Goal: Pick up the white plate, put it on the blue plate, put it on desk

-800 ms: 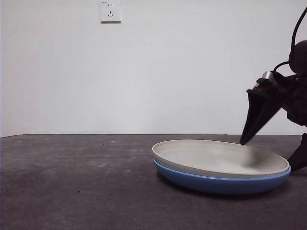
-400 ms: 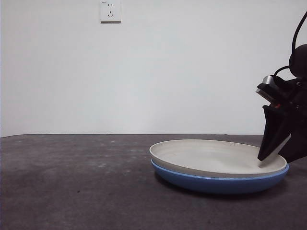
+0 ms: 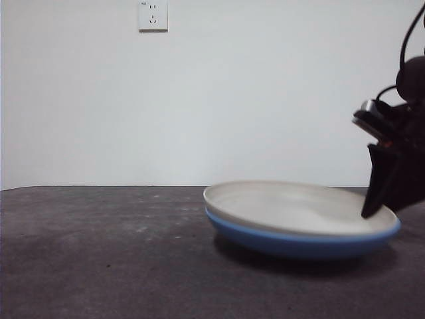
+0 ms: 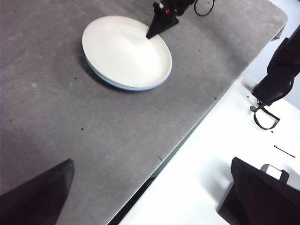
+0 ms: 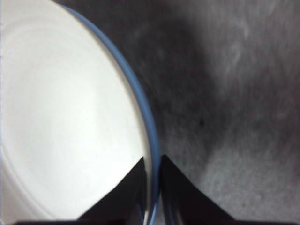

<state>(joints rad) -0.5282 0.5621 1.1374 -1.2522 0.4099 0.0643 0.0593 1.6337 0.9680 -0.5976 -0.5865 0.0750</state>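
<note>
1. The white plate (image 3: 292, 207) is sitting nested inside the blue plate (image 3: 299, 242), and only a thin blue band is showing around and below its cream rim.
2. Both plates are being held together just above the desk (image 3: 99, 252), toward the right side of the front view.
3. The right gripper (image 5: 152, 180) is reaching down at the stacked plates' right edge, one black jaw lying over the white plate's inner surface and the other outside the blue rim.
4. Its jaws are pressing close together with the two rims pinched in the narrow gap between them, as the right wrist view is showing.
5. The left gripper (image 4: 150, 197) is hanging well apart from the plates, out over the desk's edge, with its jaws spread wide and nothing between them.
6. A wall socket (image 3: 153, 14) is showing on the white wall behind the desk.
</note>
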